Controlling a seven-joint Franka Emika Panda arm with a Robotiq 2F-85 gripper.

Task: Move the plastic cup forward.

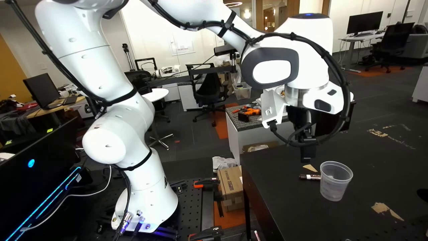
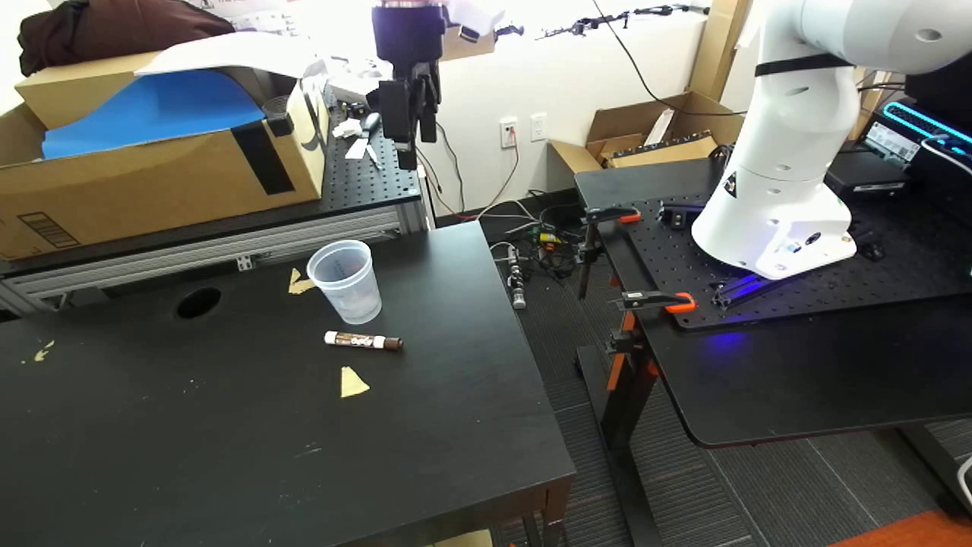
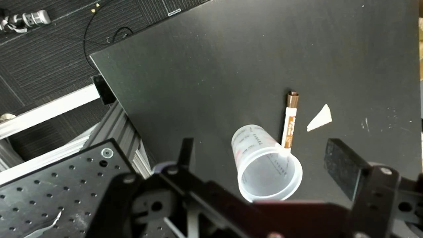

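The plastic cup (image 1: 335,182) is a translucent clear tumbler with a wide rim. It stands upright on the black table (image 1: 284,201), and it also shows in an exterior view (image 2: 351,287) and in the wrist view (image 3: 251,142). It looks empty. My gripper (image 1: 307,155) is above the table, higher than the cup and apart from it. It also shows in an exterior view (image 2: 412,140). In the wrist view my gripper (image 3: 262,157) has its fingers wide apart, with the cup seen between them. Nothing is held. The gripper body hides a little of the cup's near rim.
A brown and white marker (image 2: 363,340) lies close beside the cup. Tan scraps (image 2: 353,382) lie on the table. A cardboard box (image 2: 175,186) stands on a perforated bench (image 3: 49,198) along the table's edge. A dark round hole (image 2: 198,302) is in the tabletop.
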